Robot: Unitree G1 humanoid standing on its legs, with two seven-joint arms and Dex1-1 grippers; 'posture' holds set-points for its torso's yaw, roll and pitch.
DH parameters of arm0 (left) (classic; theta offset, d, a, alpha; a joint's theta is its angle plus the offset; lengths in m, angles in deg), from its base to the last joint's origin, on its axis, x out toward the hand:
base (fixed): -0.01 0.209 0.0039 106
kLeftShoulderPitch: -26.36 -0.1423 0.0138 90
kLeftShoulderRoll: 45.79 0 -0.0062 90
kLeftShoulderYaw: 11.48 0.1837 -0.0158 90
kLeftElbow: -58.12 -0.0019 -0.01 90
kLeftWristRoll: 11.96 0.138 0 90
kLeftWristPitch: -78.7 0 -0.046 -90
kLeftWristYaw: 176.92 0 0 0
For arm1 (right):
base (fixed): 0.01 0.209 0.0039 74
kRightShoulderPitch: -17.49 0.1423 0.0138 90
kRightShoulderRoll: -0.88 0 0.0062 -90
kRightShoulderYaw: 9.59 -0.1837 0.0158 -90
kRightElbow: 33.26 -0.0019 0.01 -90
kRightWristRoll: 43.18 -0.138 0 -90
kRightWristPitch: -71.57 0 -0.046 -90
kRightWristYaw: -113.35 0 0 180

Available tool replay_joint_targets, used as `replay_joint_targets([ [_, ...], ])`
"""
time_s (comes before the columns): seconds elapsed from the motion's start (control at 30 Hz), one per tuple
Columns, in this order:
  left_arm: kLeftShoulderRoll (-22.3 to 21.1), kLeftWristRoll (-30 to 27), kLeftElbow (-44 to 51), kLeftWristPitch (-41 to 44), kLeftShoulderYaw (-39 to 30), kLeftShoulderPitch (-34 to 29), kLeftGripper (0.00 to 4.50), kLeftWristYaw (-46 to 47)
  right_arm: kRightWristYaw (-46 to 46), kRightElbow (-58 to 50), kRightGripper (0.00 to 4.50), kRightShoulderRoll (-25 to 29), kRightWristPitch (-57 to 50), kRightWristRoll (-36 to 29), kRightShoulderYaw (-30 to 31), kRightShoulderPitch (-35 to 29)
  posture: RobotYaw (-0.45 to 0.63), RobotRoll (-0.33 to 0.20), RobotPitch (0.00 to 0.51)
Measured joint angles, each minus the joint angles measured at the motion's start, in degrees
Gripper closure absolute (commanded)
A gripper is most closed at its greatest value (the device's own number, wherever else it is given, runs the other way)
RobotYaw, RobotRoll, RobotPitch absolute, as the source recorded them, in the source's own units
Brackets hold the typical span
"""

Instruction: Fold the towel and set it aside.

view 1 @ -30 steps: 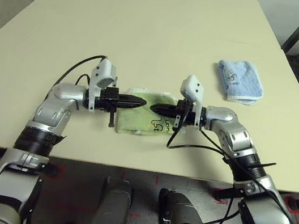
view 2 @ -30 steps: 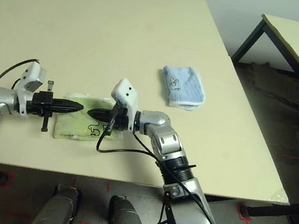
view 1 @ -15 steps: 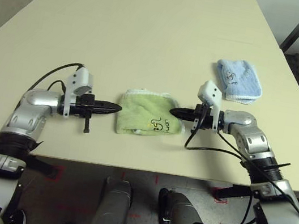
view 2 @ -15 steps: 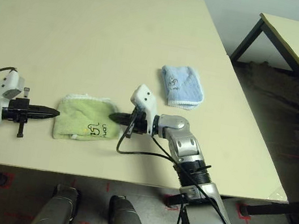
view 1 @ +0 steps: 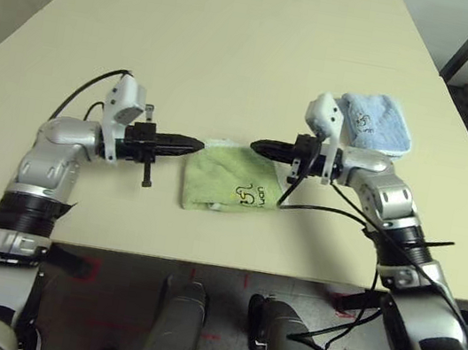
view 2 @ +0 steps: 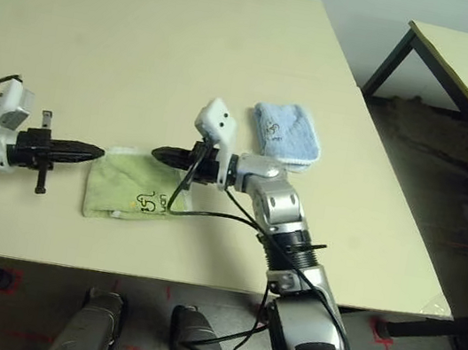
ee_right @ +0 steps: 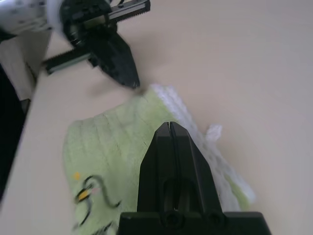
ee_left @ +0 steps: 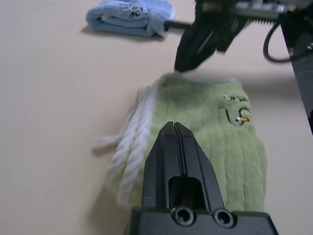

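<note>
Left eye view: towel [view 1: 231,183] lies folded; left gripper [view 1: 194,144] and right gripper [view 1: 259,146] hover above its far edge, pinched closed, empty.

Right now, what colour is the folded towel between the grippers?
Light green towel with white edging; the left wrist view shows it best.

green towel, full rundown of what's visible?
The green towel is light green terry cloth, folded into a compact, roughly square pad lying flat near the table's front edge. White stitched edging shows along its far side, a dark doodle print sits on top. Both shut claws, left claw and right claw, hover above it, not gripping it.
</note>
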Motion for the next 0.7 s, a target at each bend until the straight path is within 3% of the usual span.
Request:
replay_joint_targets([
  [0.07, 1.65, 1.42, -1.81, -0.90, 1.54, 0.91, 4.47, 0.90, 0.43, 2.40, 4.50, -2.01, 1.49, 0.89, 1.05, 0.03, 0.07, 0.000, 0.160],
  [0.37, 2.12, 6.22, -10.02, -5.66, 2.36, 2.19, 4.47, 2.78, 1.10, 7.97, 4.50, -1.07, 5.26, 3.84, 1.13, 0.01, 0.05, 0.000, 0.160],
  [0.7, -4.77, 7.22, -16.77, -10.02, -0.39, 0.00, 4.47, 1.45, 0.87, 8.84, 4.50, 4.96, 5.75, 3.67, -2.41, -0.40, 0.06, 0.000, 0.156],
])
